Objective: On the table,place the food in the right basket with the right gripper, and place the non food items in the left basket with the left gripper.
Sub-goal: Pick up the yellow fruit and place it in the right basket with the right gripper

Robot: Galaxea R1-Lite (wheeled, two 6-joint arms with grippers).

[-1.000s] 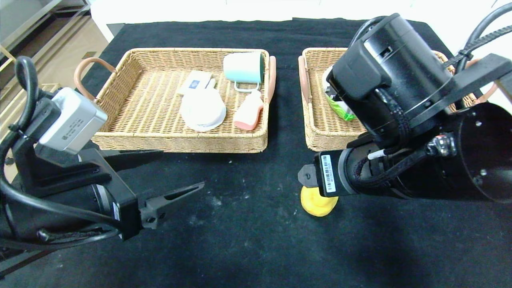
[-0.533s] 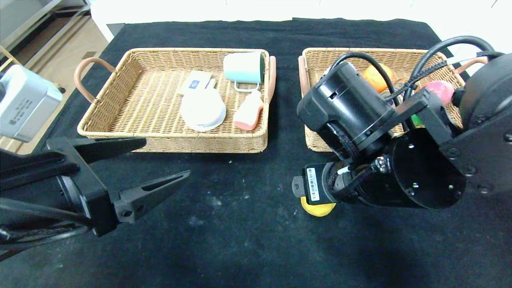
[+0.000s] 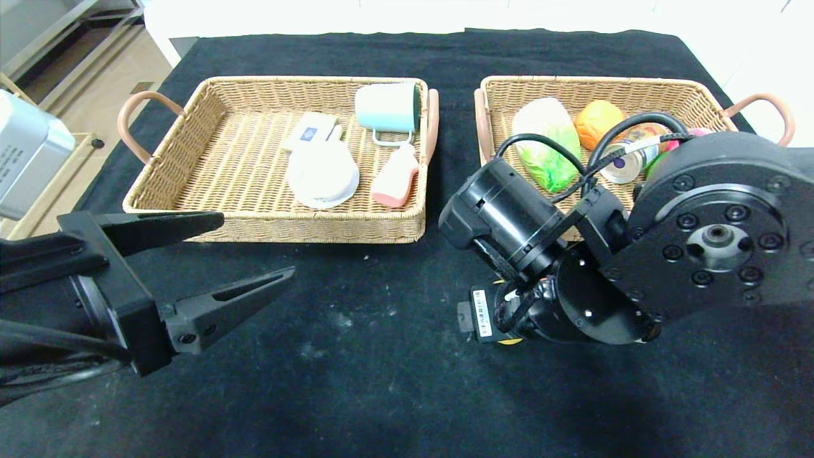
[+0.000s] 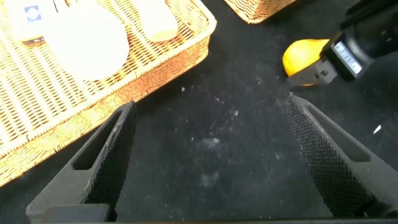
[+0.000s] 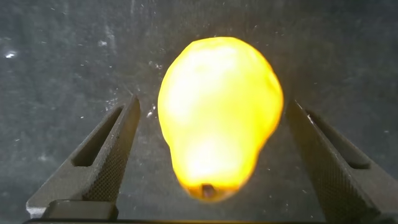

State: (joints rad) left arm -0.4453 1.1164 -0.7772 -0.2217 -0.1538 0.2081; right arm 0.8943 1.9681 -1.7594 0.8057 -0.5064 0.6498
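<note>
Right gripper (image 5: 211, 155) straddled yellow pear (image 5: 217, 118), lower right.
Fingers stood apart, bracketing it for grasping; left gripper (image 3: 216, 254) waited spread.

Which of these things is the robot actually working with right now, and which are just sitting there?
In play:
- yellow pear on the black cloth
- right gripper, open, fingers either side of the pear
- right basket, where food goes

Sitting idle:
- left gripper, open, over bare cloth
- left basket with mint mug, white bowl, pink bottle
- cabbage, orange, can, already in the right basket
</note>
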